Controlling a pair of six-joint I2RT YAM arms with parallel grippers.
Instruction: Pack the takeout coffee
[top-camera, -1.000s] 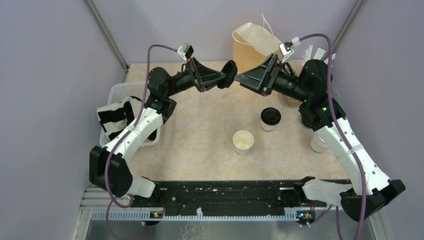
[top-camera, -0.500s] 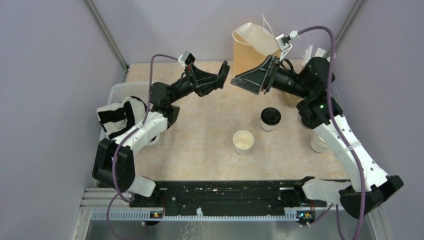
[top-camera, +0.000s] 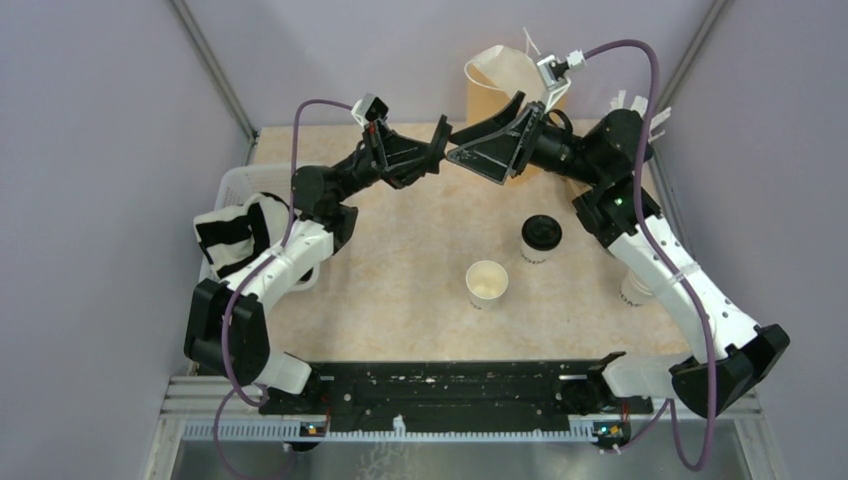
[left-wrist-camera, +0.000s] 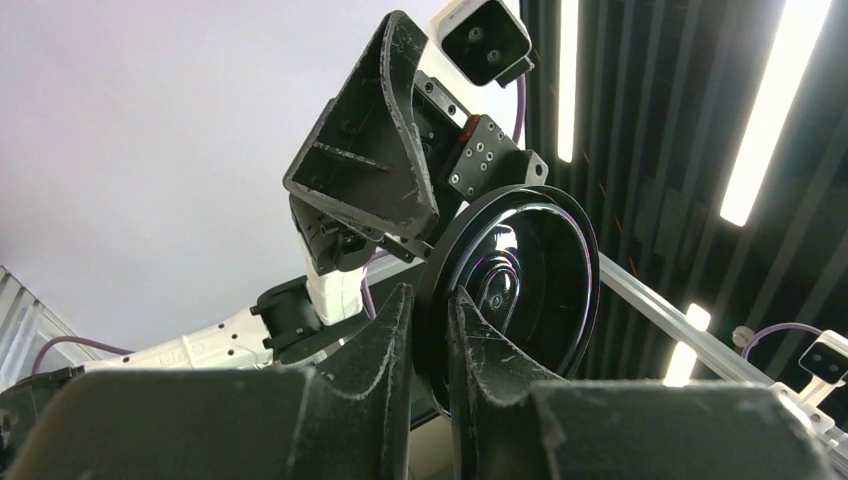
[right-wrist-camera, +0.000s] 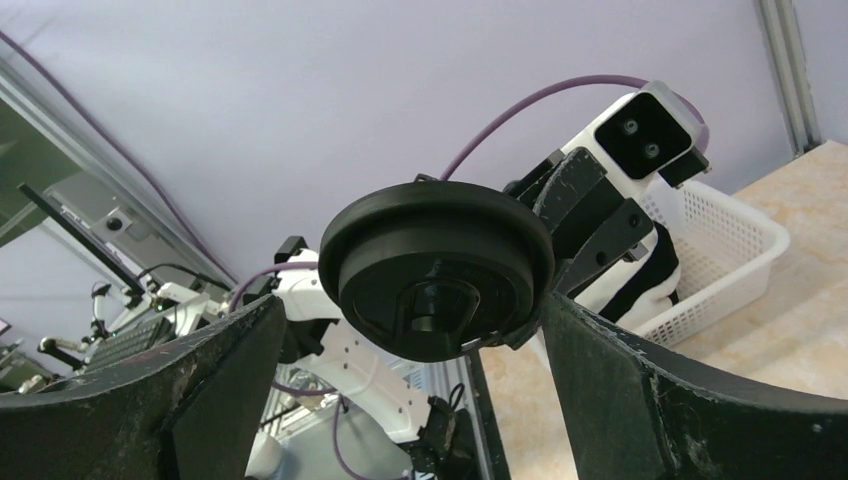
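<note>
- While the left gripper (left-wrist-camera: 430, 310) pinches the black lid (right-wrist-camera: 435, 268) by its rim, fingers closed on the edge, the right gripper (right-wrist-camera: 412, 310) stands with its jaws spread wide. One finger is on each side of the lid and neither seems to touch it.
- Seen from above, the two meet in the air over the 12 o'clock edge of the table (top-camera: 400, 270), just in front of the brown paper bag (top-camera: 495, 100) at 1 o'clock.
- The takeout coffee, a capped cup (top-camera: 541, 238), stands upright at about 3 o'clock from the table's middle, well apart from both grippers. A lidless cup (top-camera: 487, 283) sits near it at 5 o'clock.
- To my eye this is a pass of the lid between the arms, though I cannot tell which way it goes. The lid is probably meant for the lidless cup.
- If the right arm is to take it, its fingers should close squarely across the lid's full width, centred, before the left lets go.
- A grip on the thin rim alone could let the lid swivel, so slow moves would be wise.
- The lid should come down level onto the cup. A light paper cup may tip or slide under a crooked press.
</note>
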